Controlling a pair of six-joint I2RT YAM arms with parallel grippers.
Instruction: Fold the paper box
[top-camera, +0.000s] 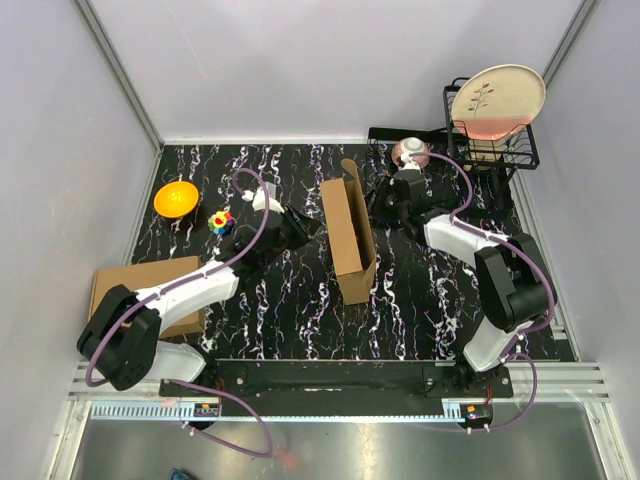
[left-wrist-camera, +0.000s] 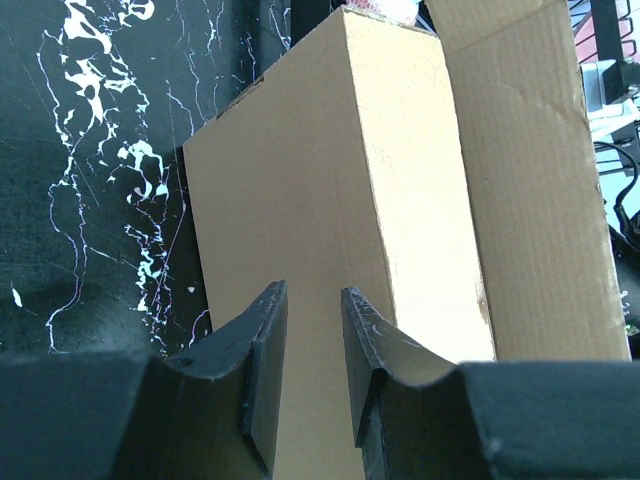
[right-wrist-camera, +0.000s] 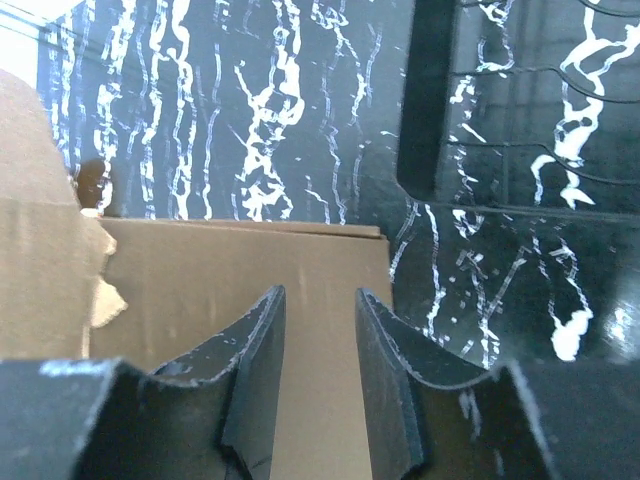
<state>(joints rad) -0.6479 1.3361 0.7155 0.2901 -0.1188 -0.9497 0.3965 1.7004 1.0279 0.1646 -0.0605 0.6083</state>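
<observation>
the paper box (top-camera: 348, 240) stands at the middle of the worktop (top-camera: 420, 300), long axis near to far, a flap raised at its far end; bare surface lies along both long sides and toward the near edge. the left tool (left-wrist-camera: 313, 292) and right tool (right-wrist-camera: 320, 292) flank it, both released, jaws parted over cardboard. from above, their tips blur into the dark surface; the wrist views crop the box edges.

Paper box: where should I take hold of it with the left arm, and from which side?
Probably the upright flap at the far end of the paper box, pinched on its thin top edge from above. The broad side facing the left gripper looks too wide for the jaws, while a single standing sheet should fit between them.
</observation>
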